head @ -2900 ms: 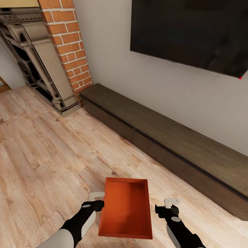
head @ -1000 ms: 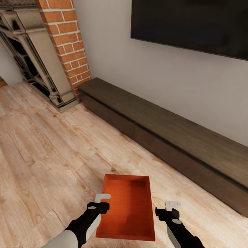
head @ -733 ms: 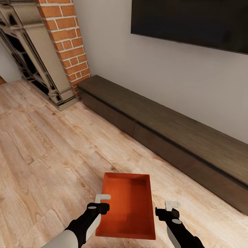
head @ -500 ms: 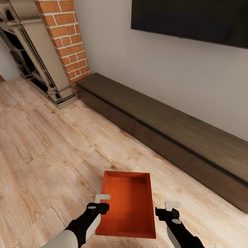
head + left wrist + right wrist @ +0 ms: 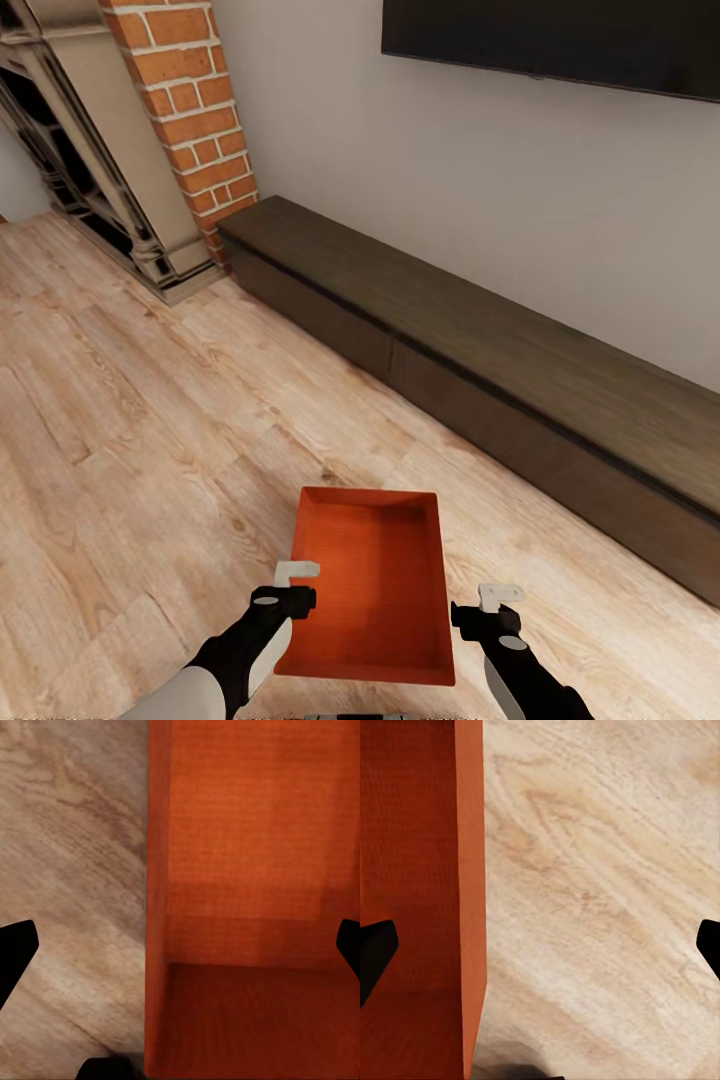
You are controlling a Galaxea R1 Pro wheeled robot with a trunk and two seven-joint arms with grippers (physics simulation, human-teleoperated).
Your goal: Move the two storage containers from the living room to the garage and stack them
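One orange-red storage container (image 5: 367, 590) lies open-topped on the living room's light wood-plank floor, just in front of me. My left gripper (image 5: 296, 585) is open at the container's left long wall (image 5: 156, 907). In the left wrist view that wall runs between the two black fingertips (image 5: 16, 954) of the left gripper (image 5: 180, 952). My right gripper (image 5: 496, 606) is open by the right long wall. In the right wrist view the orange wall (image 5: 471, 870) shows between the fingertips of the right gripper (image 5: 540, 949). Neither gripper holds anything.
A long low dark wood bench (image 5: 480, 370) runs along the white wall ahead and to the right. A dark screen (image 5: 560, 40) hangs above it. A brick column (image 5: 190, 110) and a fireplace surround (image 5: 90, 150) stand at the back left. Plank floor (image 5: 130, 420) stretches to the left.
The whole view has shifted with the camera, so bench and fireplace sit higher in the picture. Since 2.9 s ago the left gripper has closed in on the container's left wall. Both grippers stay open.
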